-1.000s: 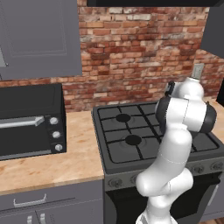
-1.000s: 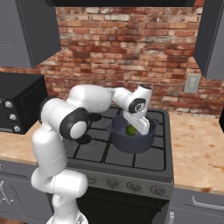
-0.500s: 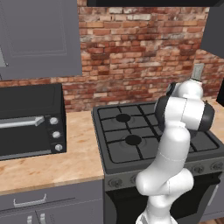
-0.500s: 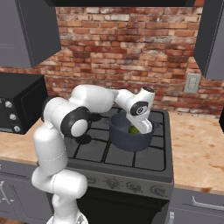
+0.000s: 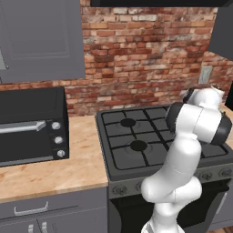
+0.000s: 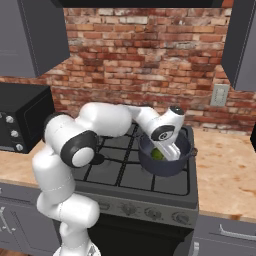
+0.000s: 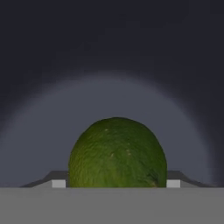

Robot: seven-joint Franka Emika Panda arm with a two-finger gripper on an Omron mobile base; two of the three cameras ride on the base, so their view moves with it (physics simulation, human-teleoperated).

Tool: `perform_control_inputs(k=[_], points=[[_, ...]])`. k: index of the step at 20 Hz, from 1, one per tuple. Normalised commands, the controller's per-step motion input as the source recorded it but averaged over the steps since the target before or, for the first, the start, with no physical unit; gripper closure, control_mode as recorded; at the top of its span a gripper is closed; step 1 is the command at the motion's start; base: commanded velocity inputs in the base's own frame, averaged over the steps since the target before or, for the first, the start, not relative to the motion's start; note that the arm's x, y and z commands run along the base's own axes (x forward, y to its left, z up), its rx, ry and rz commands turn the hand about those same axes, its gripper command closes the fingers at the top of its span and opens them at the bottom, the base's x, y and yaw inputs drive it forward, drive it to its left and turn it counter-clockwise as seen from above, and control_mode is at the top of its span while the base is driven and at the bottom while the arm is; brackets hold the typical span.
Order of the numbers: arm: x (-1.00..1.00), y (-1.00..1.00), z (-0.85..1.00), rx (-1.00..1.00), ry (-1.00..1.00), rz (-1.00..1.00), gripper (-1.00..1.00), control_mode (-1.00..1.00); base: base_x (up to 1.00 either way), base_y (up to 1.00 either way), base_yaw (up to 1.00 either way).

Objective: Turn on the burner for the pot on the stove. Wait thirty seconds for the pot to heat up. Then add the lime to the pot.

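While the hand [image 6: 167,151] reaches down inside the pot [image 6: 165,162], grasping the lime [image 7: 117,153] (final step, by my reading), next it should release.

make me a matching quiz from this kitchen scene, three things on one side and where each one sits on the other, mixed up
Things:
1. small round green lime
2. deep dark blue-grey metal pot
3. black countertop oven with silver handle

Places:
A. on the wooden counter left of the dark grey gas stove
B. inside the pot
C. on the stove's black grates

Pairs: 1-B, 2-C, 3-A
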Motion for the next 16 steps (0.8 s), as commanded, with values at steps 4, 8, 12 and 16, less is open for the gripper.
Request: perform_control_inputs(k=[4, 8, 12, 16], points=[[-0.13, 0.00, 0.51, 0.00, -0.16, 0.00, -1.00, -1.00, 0.00, 0.00, 0.00], [-0.14, 0.00, 0.57, 0.00, -0.18, 0.00, -1.00, -1.00, 0.00, 0.00, 0.00], [-0.38, 0.00, 0.47, 0.00, -0.19, 0.00, -1.00, -1.00, 0.00, 0.00, 0.00], [-0.30, 0.00, 0.43, 0.00, -0.18, 0.00, -1.00, -1.00, 0.00, 0.00, 0.00]])
